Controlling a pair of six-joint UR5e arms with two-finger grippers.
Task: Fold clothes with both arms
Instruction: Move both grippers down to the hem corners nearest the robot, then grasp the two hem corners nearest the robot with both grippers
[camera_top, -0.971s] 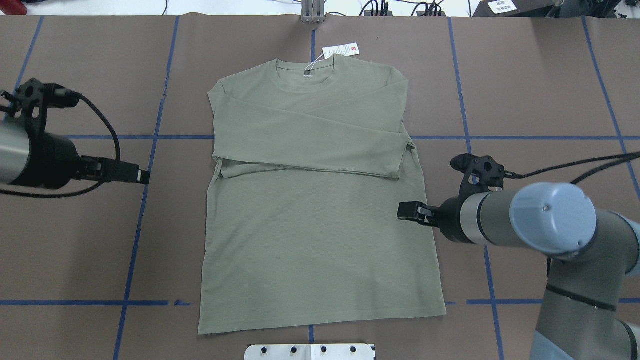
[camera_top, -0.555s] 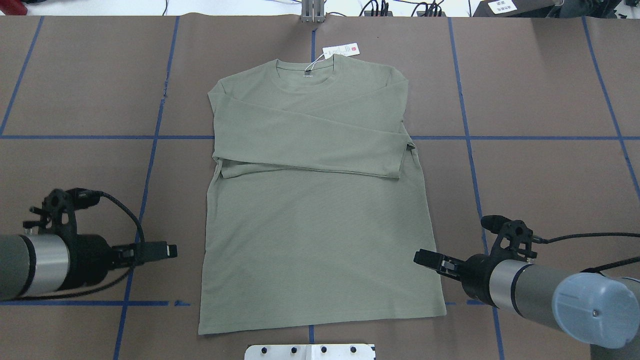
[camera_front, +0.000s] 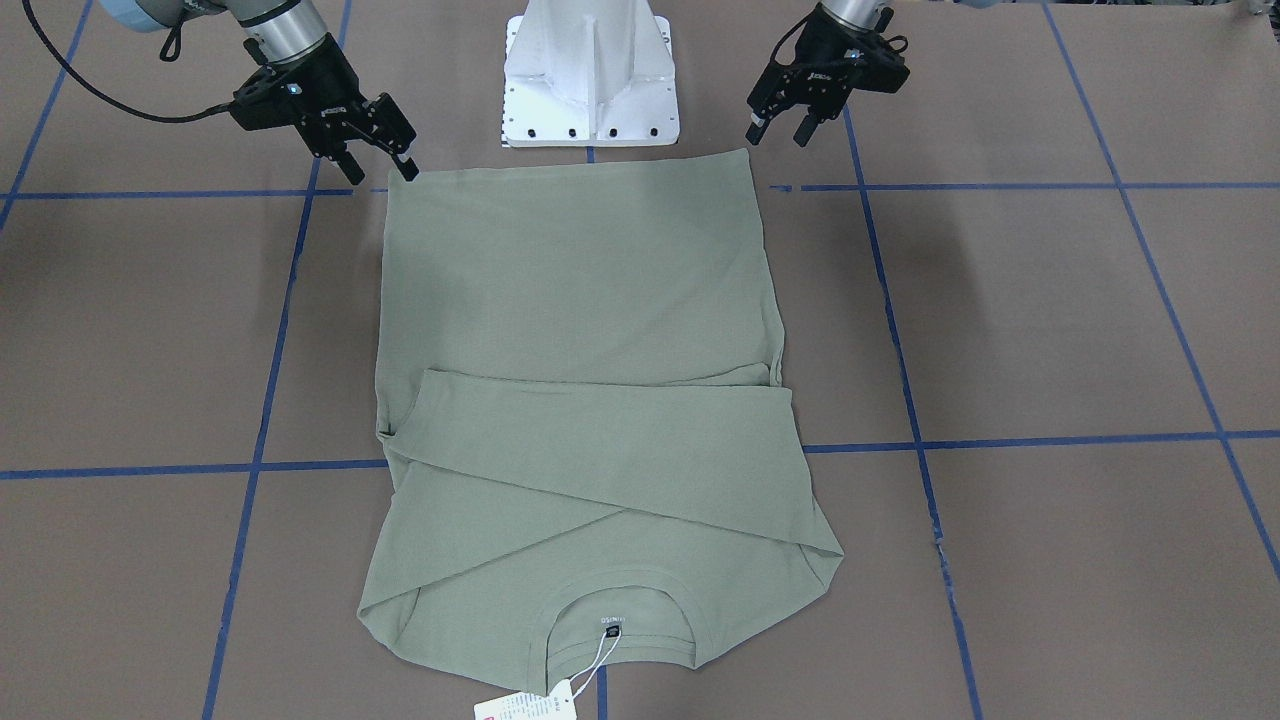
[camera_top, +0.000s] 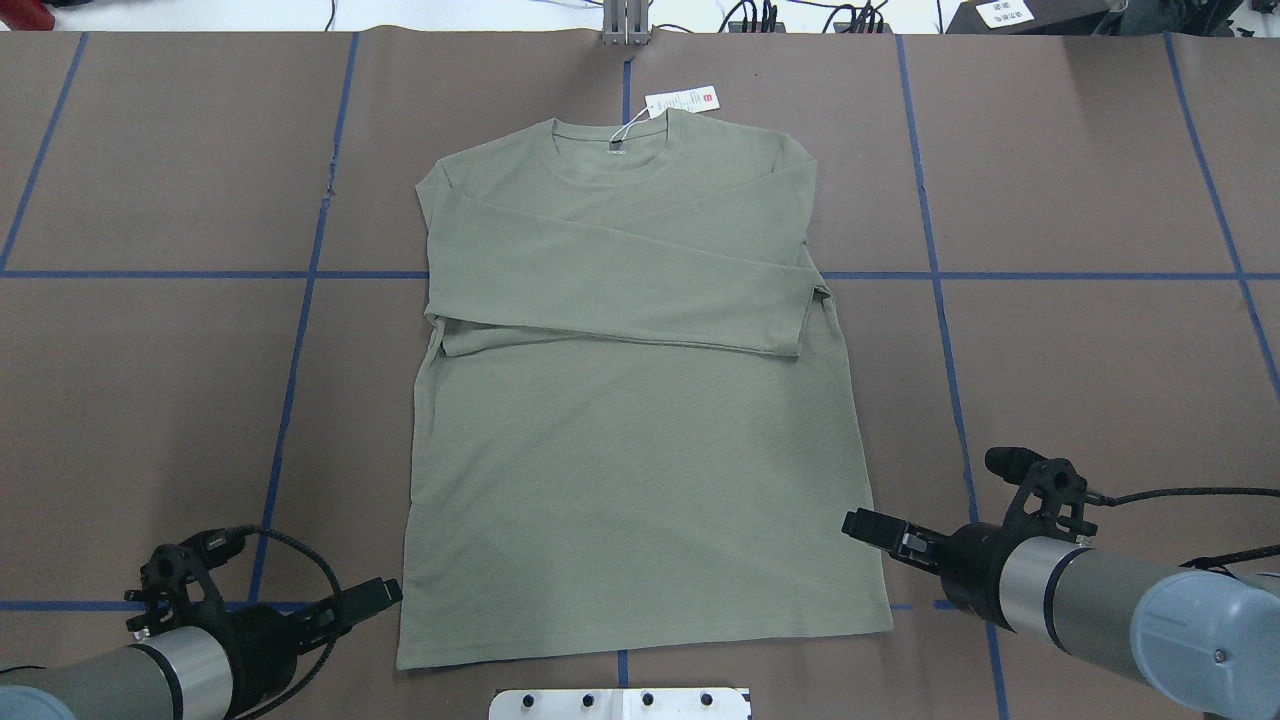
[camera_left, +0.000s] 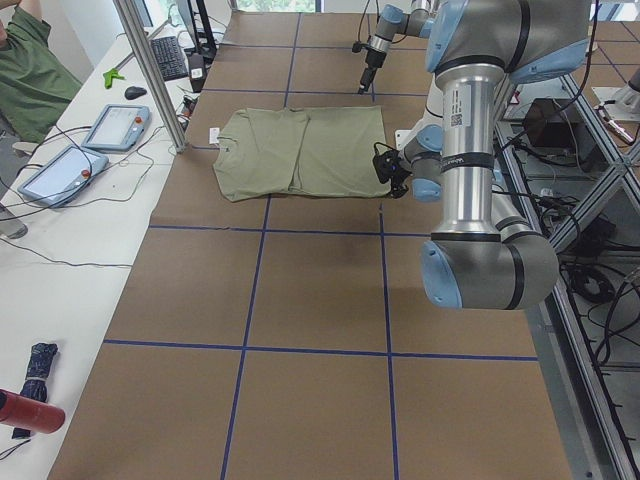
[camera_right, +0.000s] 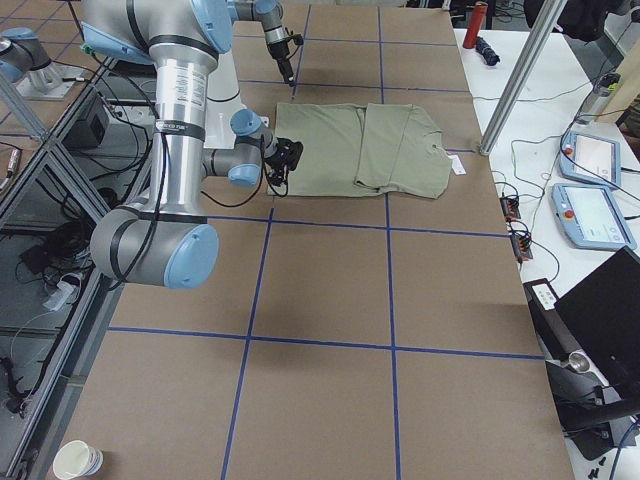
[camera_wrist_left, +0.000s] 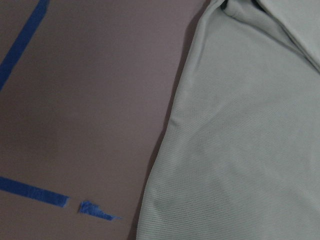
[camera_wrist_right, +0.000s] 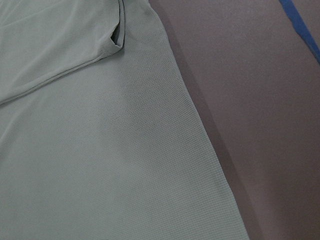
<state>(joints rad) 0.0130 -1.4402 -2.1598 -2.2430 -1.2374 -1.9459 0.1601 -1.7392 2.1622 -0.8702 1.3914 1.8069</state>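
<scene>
Shirt (camera_top: 640, 480): flat on the table (camera_top: 1100, 180), sleeves crossed over the chest, hem toward the robot.
Left gripper (camera_front: 776, 132): jaws apart, empty, just off one hem corner.
Right gripper (camera_front: 383, 172): jaws apart, empty, at the opposite hem corner.
Risk: pinching a single layer, or lifting unevenly, would likely skew the fold.
Surroundings: pedestal base (camera_front: 590, 70) just beside the hem; hang tag (camera_front: 525, 708) loose beyond the collar.

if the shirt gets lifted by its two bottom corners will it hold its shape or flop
Likely floppy: the shirt is thin knit lying flat with soft wrinkles, so the middle of the hem would probably sag between the grips. The sleeves only lie folded across the chest, so they may slide off.
</scene>
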